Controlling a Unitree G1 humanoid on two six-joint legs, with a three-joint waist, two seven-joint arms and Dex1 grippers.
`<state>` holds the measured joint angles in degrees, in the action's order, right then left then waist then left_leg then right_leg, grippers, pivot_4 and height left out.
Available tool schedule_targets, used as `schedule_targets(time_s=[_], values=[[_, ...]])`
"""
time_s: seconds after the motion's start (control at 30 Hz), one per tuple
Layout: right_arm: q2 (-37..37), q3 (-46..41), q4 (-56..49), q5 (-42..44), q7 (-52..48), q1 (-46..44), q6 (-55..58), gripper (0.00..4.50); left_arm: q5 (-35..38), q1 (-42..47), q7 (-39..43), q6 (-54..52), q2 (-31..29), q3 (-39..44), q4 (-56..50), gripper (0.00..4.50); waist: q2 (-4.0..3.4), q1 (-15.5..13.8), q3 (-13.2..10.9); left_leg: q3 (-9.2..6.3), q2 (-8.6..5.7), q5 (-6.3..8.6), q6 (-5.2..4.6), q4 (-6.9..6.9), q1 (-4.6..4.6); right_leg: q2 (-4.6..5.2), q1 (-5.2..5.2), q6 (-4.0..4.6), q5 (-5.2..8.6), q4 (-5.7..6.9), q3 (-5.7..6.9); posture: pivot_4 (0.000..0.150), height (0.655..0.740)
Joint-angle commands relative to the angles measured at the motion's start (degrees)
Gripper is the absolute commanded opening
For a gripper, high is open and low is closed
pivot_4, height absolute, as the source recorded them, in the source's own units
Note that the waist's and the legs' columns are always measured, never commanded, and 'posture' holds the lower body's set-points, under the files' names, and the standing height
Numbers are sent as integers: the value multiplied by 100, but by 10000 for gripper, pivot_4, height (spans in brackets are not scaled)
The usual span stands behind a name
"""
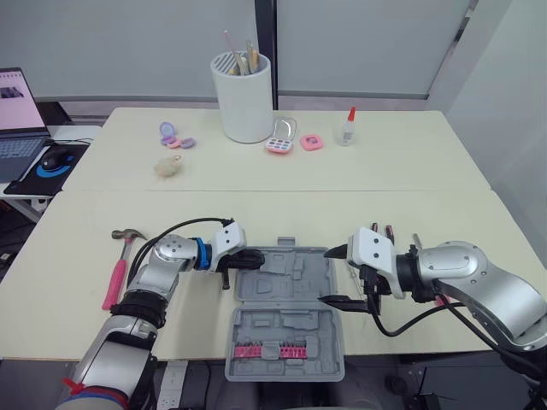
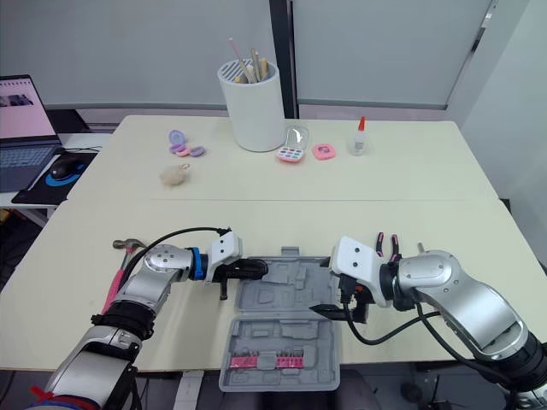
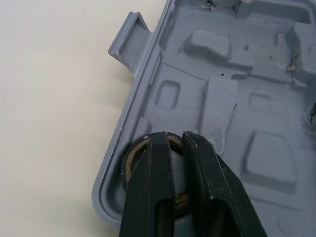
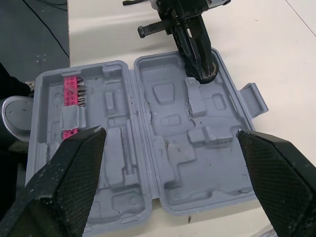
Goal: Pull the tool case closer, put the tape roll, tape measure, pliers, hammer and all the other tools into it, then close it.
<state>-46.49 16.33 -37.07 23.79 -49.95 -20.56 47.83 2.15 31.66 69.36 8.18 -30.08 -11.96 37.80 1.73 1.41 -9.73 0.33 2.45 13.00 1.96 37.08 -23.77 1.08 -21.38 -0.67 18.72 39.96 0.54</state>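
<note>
Left eye view: the tool case (image 1: 299, 275) lies open at the table's (image 1: 77, 213) near edge, with its hinge running left to right. The hammer (image 1: 117, 273) lies near the left edge, long axis near-to-far, head away. It looks head-heavy and best gripped high on the handle. Left wrist view: the left gripper (image 3: 177, 140) pinches the tape roll (image 3: 129, 160) in the case's far-left corner recess. The roll is likely light and stiff. Right wrist view: the right gripper (image 4: 170, 133) hangs spread wide above the case, holding nothing

Your cream table (image 1: 410, 171) carries the open grey tool case (image 1: 286, 329) at its near edge, the pink-handled hammer (image 1: 118, 269) to its left, and far back a white tub (image 1: 244, 98), glue bottle (image 1: 346, 126) and small pink cases (image 1: 280, 145).
</note>
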Motion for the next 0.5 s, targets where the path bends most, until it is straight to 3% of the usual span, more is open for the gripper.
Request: schedule_targets(time_s=[0.03,0.33,0.5], values=[[-67,-131,-210,23,-23,14,-81,45000,-47,-30,-24,-18,-40,19,-9,4347,0,0,0,0,0,0,0,0,0,0,0,0,0,0,0,1500,7376],[70,-440,-257,162,85,68,-171,45000,1097,-362,299,-1148,-785,962,-1926,4347,4,24,-3,-7,16,0,1,-2,-4,4,-6,0,0,0,0,1500,7376],[-111,-1105,-332,77,146,553,-603,45000,1667,-1138,13,-1774,-1426,1919,-2830,4347,2,35,-2,-1,14,0,1,-4,-1,11,-4,0,0,-3,-7,1500,7376]])
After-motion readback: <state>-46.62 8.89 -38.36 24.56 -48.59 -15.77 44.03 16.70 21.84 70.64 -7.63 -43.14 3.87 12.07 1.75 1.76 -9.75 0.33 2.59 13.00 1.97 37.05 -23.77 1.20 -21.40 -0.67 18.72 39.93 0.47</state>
